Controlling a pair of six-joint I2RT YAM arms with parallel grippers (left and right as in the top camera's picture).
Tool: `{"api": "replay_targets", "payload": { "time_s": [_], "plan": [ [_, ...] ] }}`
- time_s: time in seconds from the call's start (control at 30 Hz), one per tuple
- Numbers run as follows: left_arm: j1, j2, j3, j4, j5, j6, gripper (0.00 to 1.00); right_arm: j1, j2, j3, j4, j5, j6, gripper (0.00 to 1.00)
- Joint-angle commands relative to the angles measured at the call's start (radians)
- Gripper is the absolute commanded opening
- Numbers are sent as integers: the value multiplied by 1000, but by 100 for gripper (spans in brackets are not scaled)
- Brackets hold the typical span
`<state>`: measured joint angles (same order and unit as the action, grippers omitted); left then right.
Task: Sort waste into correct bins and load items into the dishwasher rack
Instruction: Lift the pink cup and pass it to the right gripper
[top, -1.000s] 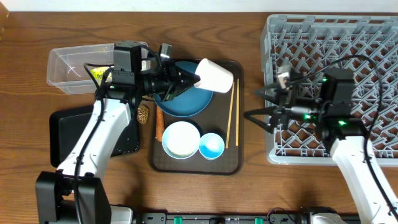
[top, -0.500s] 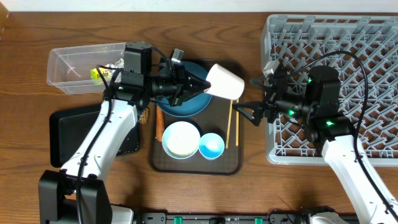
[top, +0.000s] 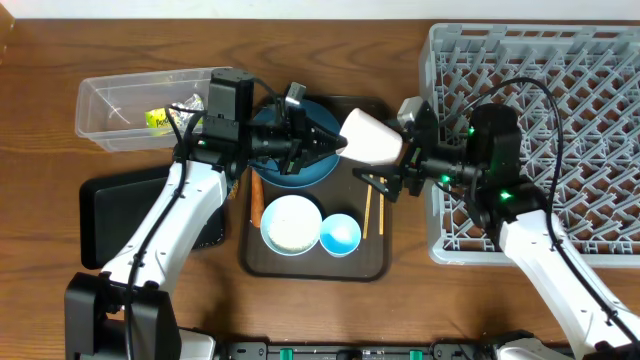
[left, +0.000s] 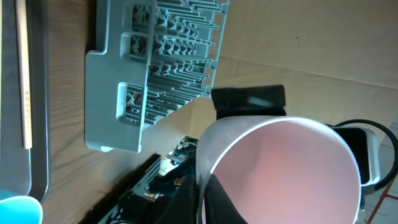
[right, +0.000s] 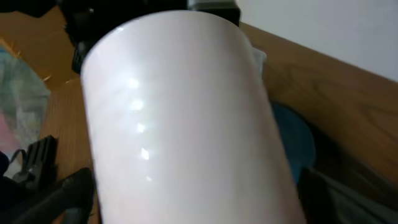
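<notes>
Landmark: brown rectangular serving tray (top: 300, 268), mid-table.

- White cup with pink inside (top: 372, 138): in the air over the tray's far right corner, tipped on its side, mouth toward the left arm.
- Left gripper (top: 342, 143): pinching the cup's rim, one dark finger inside against the pink wall.
- Right gripper (top: 393, 148): over the tray's right edge, jaws spread wide with one finger on each side of the cup's base end. Contact with the cup cannot be told. The cup's white wall fills the right wrist view.
- On the tray:
  - large dark blue bowl (top: 290, 168) at the far left, partly under the left arm
  - white bowl (top: 291, 224) on the near side
  - small light-blue bowl (top: 340, 234) just to the white bowl's right
  - pair of thin wooden chopsticks (top: 368, 215) along the right edge
  - short orange carrot-like stick (top: 255, 200) at the left edge
- Left of the tray: clear plastic rectangular tub (top: 120, 95) holding a yellow-green foil wrapper (top: 155, 119). A flat black rectangular tray (top: 110, 215) sits nearer the viewer.
- Right of the tray: large grey lattice dishwasher rack (top: 540, 60).
</notes>
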<state>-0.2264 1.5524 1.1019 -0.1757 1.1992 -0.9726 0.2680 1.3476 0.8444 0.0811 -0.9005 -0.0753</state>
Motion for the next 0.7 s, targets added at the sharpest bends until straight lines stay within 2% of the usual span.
{"api": "replay_targets", "payload": {
  "time_s": [0.0,0.37,0.57,0.67],
  "plan": [
    [0,12,8,3,21,-10,6,16,6,14,19,-7,-8,86],
    [0,12,8,3,20,-9,6,12,6,14,36,-5,-8,58],
    [0,12,8,3,20,-4,8,12,6,14,36,-4,-8,51],
    [0,12,8,3,12,41,11,12,6,14,35,11,-8,46]
  ]
}}
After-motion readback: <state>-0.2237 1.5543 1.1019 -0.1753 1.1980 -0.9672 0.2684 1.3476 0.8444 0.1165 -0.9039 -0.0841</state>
